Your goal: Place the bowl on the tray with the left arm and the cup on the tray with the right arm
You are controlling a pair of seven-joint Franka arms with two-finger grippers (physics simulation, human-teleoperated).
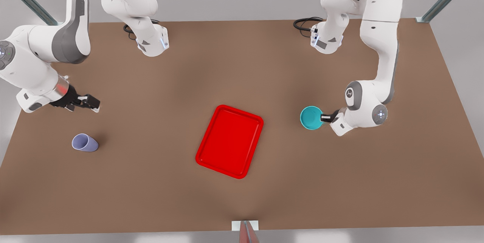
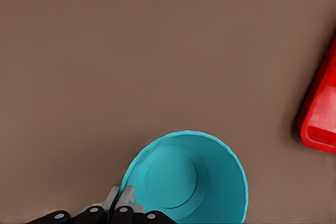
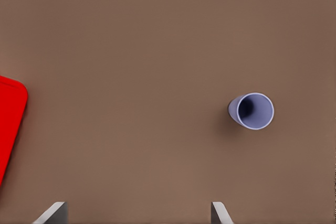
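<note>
The teal bowl (image 1: 311,118) (image 2: 189,179) is at the front view's right, to the right of the red tray (image 1: 229,141) (image 2: 320,114). My left gripper (image 1: 326,117) (image 2: 122,199) is shut on the bowl's rim, on the side away from the tray. I cannot tell if the bowl is off the table. The lavender cup (image 1: 85,143) (image 3: 252,111) stands upright at the front view's left, apart from the tray (image 3: 8,124). Above and behind the cup, my right gripper (image 1: 92,105) (image 3: 137,213) hangs open with nothing between its fingers.
The brown table (image 1: 159,84) carries only the tray, bowl and cup. Both arm bases (image 1: 153,42) (image 1: 325,41) stand at its far edge with cables. A small red and white marker (image 1: 245,229) sits at the near edge.
</note>
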